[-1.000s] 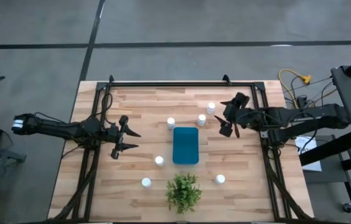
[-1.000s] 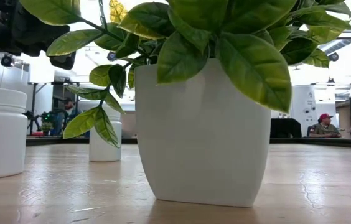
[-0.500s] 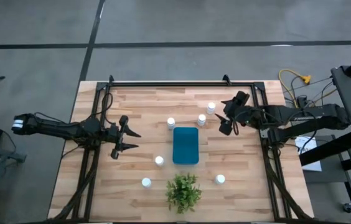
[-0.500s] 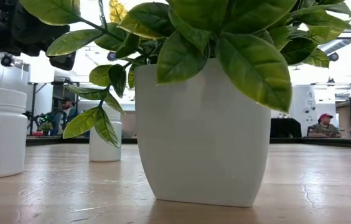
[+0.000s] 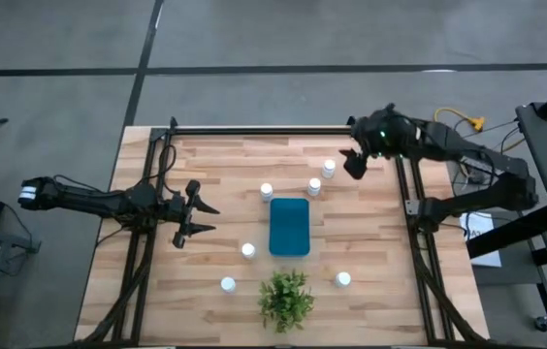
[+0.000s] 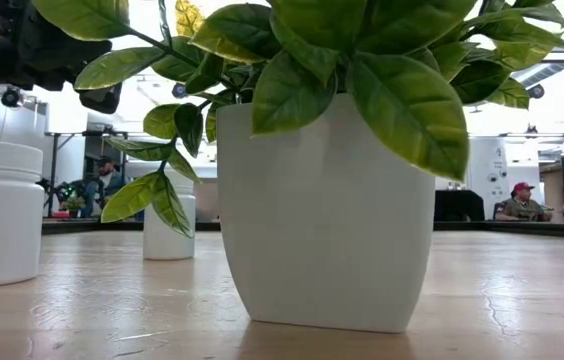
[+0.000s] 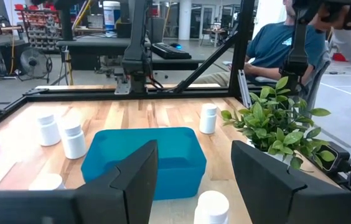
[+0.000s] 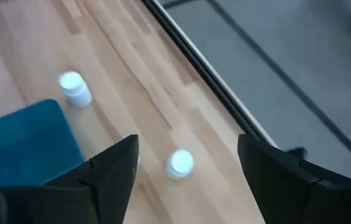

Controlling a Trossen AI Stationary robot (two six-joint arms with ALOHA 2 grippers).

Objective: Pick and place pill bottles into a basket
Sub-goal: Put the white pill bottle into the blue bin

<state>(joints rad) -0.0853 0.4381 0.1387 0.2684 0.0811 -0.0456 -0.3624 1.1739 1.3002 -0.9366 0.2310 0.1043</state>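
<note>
My right hand (image 5: 352, 163) hovers spread wide beside a pill bottle (image 5: 328, 169); only my right wrist view shows the gap over it (image 8: 180, 163). My left hand (image 5: 203, 218) waits, parted.

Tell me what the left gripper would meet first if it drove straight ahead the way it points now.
Probably the basket: the open left gripper points across the table at it, with bare wood between. A pill bottle stands near the line, so depth leaves some doubt.

We see the teal basket (image 5: 290, 226) at table centre, six pill bottles (image 5: 267, 191) standing around it and none inside. The plant (image 5: 286, 298) sits at 6 o'clock. The left gripper (image 5: 203, 218) hovers at 9 o'clock, fingers apart; the right gripper (image 5: 353, 161) hangs at 2 o'clock.
</note>
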